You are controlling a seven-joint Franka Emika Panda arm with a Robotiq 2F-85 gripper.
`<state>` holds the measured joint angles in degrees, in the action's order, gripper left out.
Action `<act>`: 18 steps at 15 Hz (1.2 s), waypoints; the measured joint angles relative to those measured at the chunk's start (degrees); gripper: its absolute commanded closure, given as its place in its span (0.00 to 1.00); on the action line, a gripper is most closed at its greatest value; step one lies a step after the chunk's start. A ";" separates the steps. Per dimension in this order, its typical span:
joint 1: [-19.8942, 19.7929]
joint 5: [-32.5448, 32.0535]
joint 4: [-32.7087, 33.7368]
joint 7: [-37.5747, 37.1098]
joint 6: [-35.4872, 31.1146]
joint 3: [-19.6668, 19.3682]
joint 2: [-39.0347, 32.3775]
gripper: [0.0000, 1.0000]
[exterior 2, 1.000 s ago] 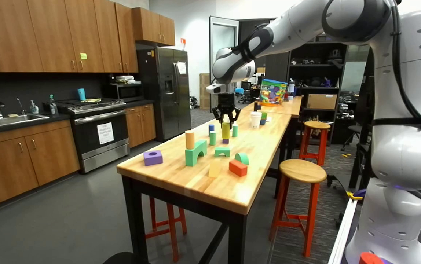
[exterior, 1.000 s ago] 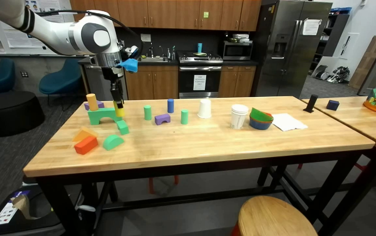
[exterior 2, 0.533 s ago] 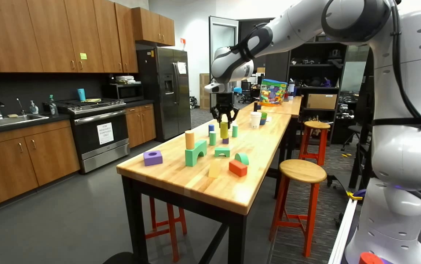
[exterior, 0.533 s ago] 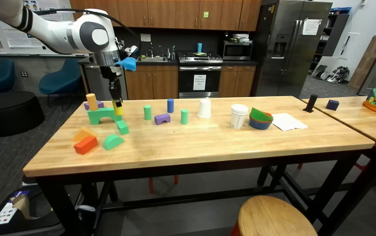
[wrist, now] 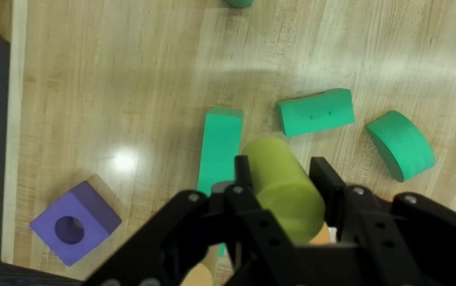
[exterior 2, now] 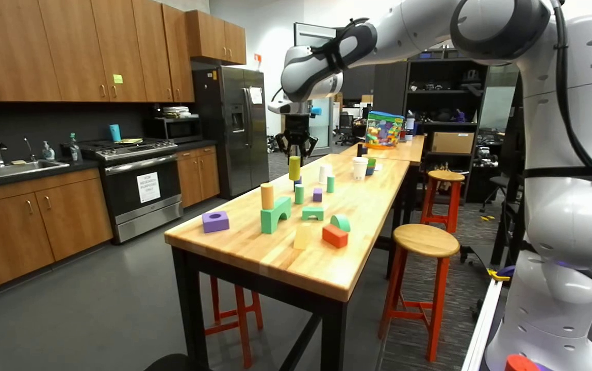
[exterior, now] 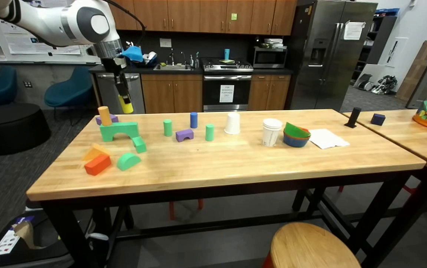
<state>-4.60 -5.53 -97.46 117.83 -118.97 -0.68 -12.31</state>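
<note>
My gripper [wrist: 280, 160] clasps a yellow cylinder [exterior: 126, 105], its two fingers [wrist: 243, 171] parted by just the cylinder's width and against its sides. I hold it in the air, higher than the green arch [exterior: 119, 128]. An orange cylinder [exterior: 104, 115] stands on that arch; a holed purple block [wrist: 91, 225] lies apart from it.

Bright, even indoor light with soft shadows.
In the wrist view, the gripper [wrist: 280, 161] and yellow cylinder [wrist: 285, 188] look blurred; left of the gripper, a white glare spot [wrist: 124, 159] marks the tabletop [wrist: 93, 99].
</note>
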 measured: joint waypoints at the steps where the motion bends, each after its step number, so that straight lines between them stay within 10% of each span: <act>1: 0.01 0.00 -0.09 0.00 0.00 0.04 -0.04 0.59; 10: -0.23 0.00 -0.28 0.00 0.00 -0.03 -0.31 0.59; 11: -0.23 0.00 -0.29 0.00 0.00 -0.03 -0.31 0.84; 18: -0.11 0.00 -0.36 0.01 0.00 0.29 -1.11 0.84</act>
<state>-4.71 -5.53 -97.81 117.84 -118.97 -0.39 -13.42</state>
